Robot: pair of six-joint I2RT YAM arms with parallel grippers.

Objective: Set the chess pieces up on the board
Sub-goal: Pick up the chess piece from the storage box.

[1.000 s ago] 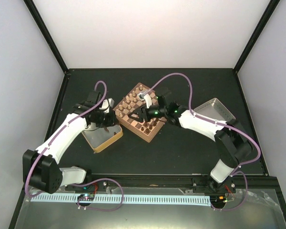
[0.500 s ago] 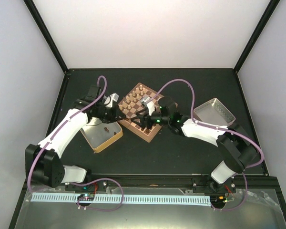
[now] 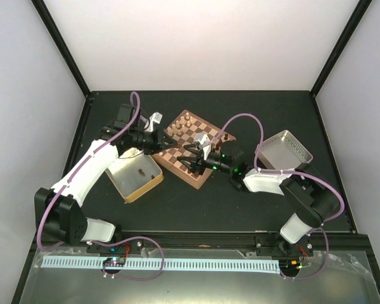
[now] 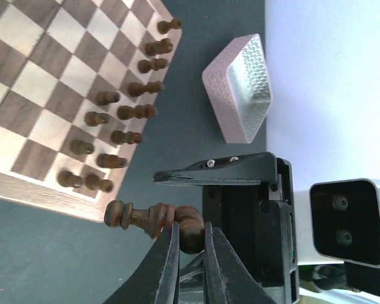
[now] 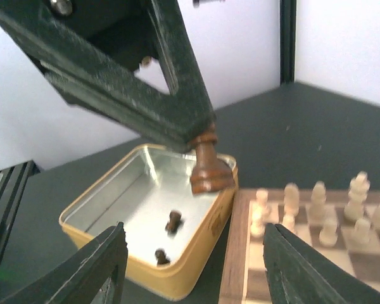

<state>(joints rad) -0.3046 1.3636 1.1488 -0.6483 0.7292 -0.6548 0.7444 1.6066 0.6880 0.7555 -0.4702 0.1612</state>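
At the far left a gold tin (image 3: 145, 191) sits on the dark worktop (image 3: 240, 202), just beside the left corner of the board (image 3: 187, 136). The right wrist view shows two small dark chessmen (image 5: 173, 220) lying loose on the tin's shiny floor. The left end effector (image 4: 191, 228) reaches in above the gap between tin and board, its fingers (image 4: 171, 253) clamped tight on the top end of a dark brown chess piece (image 4: 145, 218). The right wrist view shows that piece hanging base-down above the tin's board-side rim. In the left wrist view it lies just off the board's wooden rim, not yet on any square. The checkered board stands cornerwise to the arms. More dark chess pieces (image 4: 136, 112) stand upright in two rows along its right-hand side, the side facing the metal tray. Pale cream chessmen (image 5: 323, 209) stand in rows along its opposite side. Most of the middle squares are bare. The right end effector (image 3: 185, 157) lies low over the near part of the board and points left toward the tin. Its jaws are spread apart and hold nothing, with the other arm's held piece visible between them in the right wrist view. Well to the right of the board, apart from it, a shallow metal tray (image 3: 286, 149) rests on the worktop by the right arm's elbow.
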